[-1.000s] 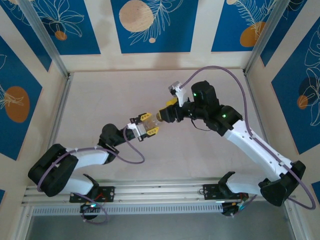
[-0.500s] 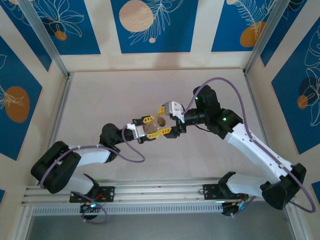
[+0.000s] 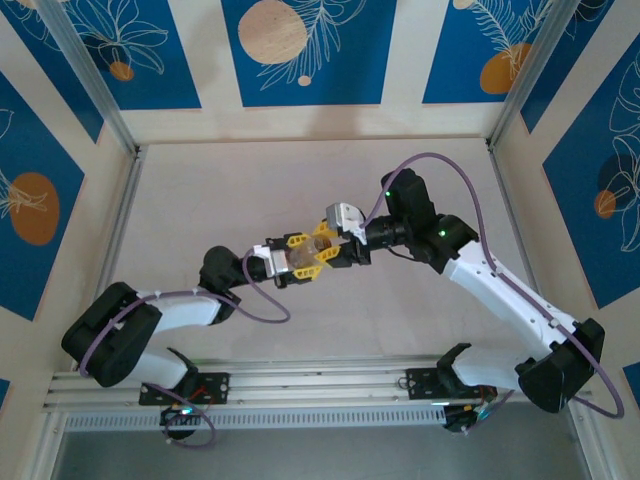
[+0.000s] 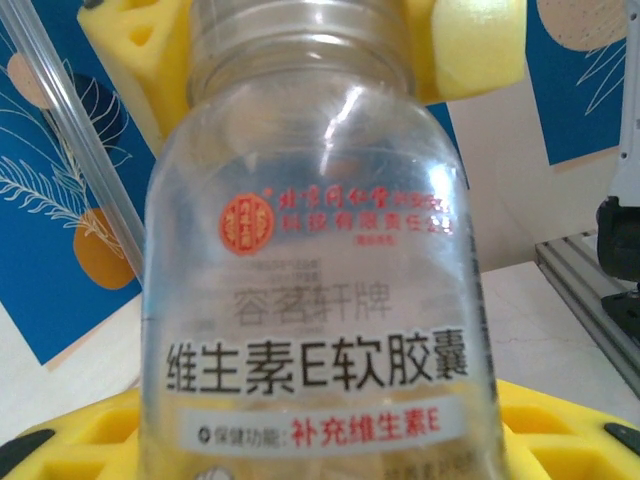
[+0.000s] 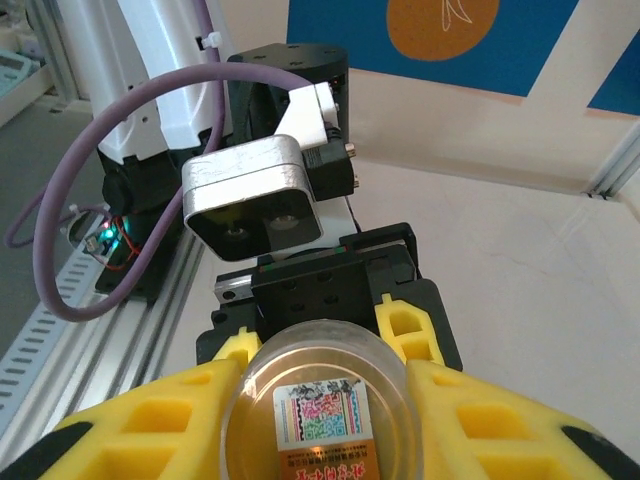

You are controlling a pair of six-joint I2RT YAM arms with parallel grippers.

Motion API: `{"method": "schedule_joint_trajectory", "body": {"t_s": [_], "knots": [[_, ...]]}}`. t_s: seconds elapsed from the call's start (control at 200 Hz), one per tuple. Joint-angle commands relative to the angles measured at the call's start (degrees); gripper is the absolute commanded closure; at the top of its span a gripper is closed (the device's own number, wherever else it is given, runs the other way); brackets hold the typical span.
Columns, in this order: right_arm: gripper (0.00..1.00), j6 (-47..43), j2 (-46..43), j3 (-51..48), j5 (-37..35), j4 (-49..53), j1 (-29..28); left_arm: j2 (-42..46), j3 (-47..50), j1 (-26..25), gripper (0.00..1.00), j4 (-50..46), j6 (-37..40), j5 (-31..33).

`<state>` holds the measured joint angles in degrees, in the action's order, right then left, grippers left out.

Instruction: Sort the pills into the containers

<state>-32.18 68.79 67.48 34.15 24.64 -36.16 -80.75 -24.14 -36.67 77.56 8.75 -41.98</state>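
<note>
Looking down from above, we see both arms meeting over the pale beige worktop [image 3: 220, 190], a little below the centre of the frame. Between them sits a clear round bottle [image 3: 316, 247] with a printed Chinese label. The left hand [image 3: 297, 256] is clenched on it from the left of the frame and the right hand [image 3: 332, 248] from the right, so the bottle bridges the two. Blue wall panels [image 3: 300, 50] line the top of the frame and an aluminium rail [image 3: 300, 385] runs along the bottom.

From the left wrist, the bottle [image 4: 320, 280] takes up the centre of the frame, with its neck towards the top. The left hand's yellow fingers [image 4: 70, 440] lie at the lower corners against its broad body. The right hand's yellow fingers [image 4: 470, 45] clasp the narrow neck at the top edge. The label carries a round red seal, black characters and a red line near the bottom. We cannot tell what the bottle holds.

From the right wrist, the bottle's round end [image 5: 322, 400] sits at lower centre with a small printed sticker showing on it. The right hand's yellow fingers [image 5: 140, 425] press in on either side. Just behind are the left hand [image 5: 318, 335] and its silver camera housing [image 5: 250, 200], and a purple cable [image 5: 130, 110] loops through the upper left.
</note>
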Motion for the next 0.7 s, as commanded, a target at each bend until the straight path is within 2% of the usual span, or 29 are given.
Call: {"method": "schedule_joint_trajectory", "body": {"t_s": [0.0, 0.19, 0.285, 0.51, 0.605, 0.625, 0.695], "knots": [[0.83, 7.66, -1.12, 0.09, -3.23, 0.75, -0.39, 0.35, -1.36, -0.35, 1.00, 2.95, 1.09, 0.52], [1.00, 19.69, -1.03, -0.20, -14.65, 2.43, -2.60, 3.12, -0.74, -0.36, 1.00, -1.69, 6.03, 6.62], [1.00, 28.37, -1.03, -1.35, -19.99, 1.89, -3.24, 4.56, -1.28, -0.35, 1.00, -6.12, 8.78, 8.29], [1.00, 43.60, -1.03, -2.96, -30.85, -0.77, -5.74, 5.34, -1.43, -0.83, 1.00, -8.28, 12.05, 13.02], [1.00, 47.45, -0.54, -2.41, -31.76, -2.88, -6.38, 4.92, -1.19, -0.95, 1.00, -8.20, 12.35, 13.91], [0.96, 47.90, -0.44, -2.12, -31.41, -3.21, -6.38, 4.72, -1.00, -1.02, 1.00, -7.96, 12.30, 13.97], [0.66, 48.69, -0.17, -0.52, -30.44, -3.02, -6.40, 4.14, -0.56, -1.11, 1.00, -6.79, 11.98, 14.44]]}}
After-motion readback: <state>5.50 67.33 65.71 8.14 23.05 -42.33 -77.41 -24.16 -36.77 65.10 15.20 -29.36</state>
